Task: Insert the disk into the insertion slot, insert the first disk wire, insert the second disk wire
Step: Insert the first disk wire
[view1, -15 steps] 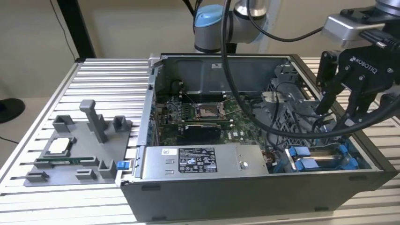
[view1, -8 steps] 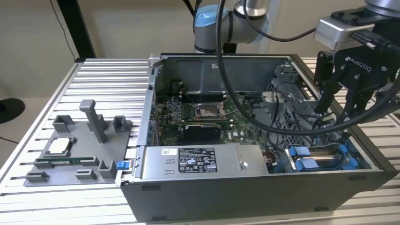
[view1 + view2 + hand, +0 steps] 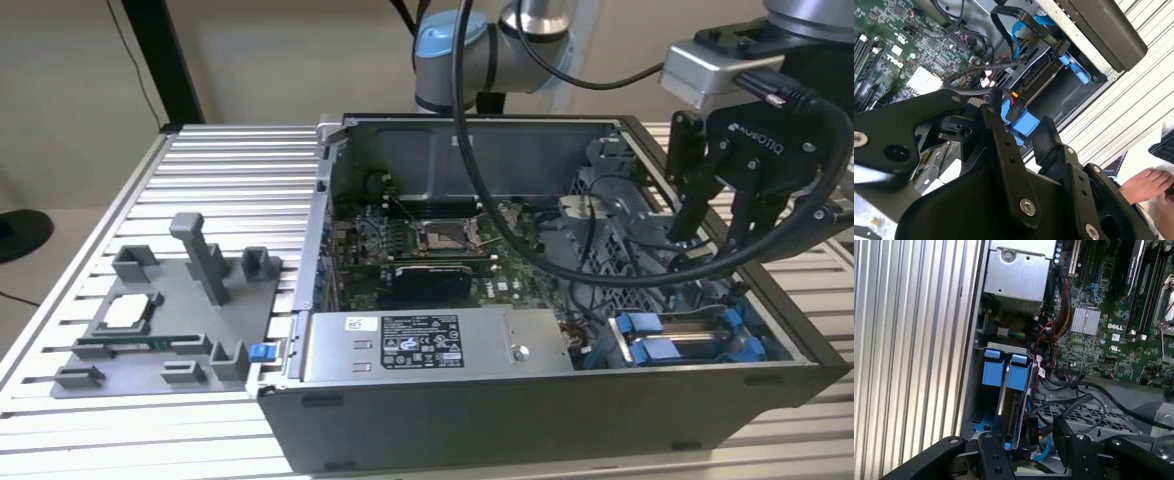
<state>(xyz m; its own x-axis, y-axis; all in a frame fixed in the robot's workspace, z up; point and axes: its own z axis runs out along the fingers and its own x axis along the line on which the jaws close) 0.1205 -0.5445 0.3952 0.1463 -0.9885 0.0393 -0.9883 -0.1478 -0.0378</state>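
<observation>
Black fingers (image 3: 1004,150) apart near blue-bracketed disk (image 3: 1026,124), tangled cables (image 3: 1021,19), green motherboard (image 3: 929,45), person's hand (image 3: 1146,182)

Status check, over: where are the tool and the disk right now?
Tool open, hovering over the insertion slot. Disk sits in it. Black cables loop alongside, close to the tool.

Counts, exterior view unless noted:
- 1 slatted table (image 3: 214,170)
- 1 computer case (image 3: 534,410)
- 1 arm (image 3: 467,50)
- 1 gripper (image 3: 710,240), 2 fingers (image 3: 1004,145) with a gap between them
- 1 grey fixture (image 3: 80,375) at the case's 9 o'clock, carrying 1 tall post (image 3: 210,275) and 1 square chip (image 3: 127,312)

Inside the case:
- 1 power-supply box (image 3: 427,345) at 6 o'clock
- 1 motherboard (image 3: 414,265)
- 1 CPU socket (image 3: 441,237)
- 1 silver heatsink (image 3: 1086,321)
- 1 insertion slot (image 3: 970,390)
- 1 disk (image 3: 1014,410)
- 2 blue tabs (image 3: 991,372)

Second wrist view: 1 person's hand (image 3: 1146,185).
</observation>
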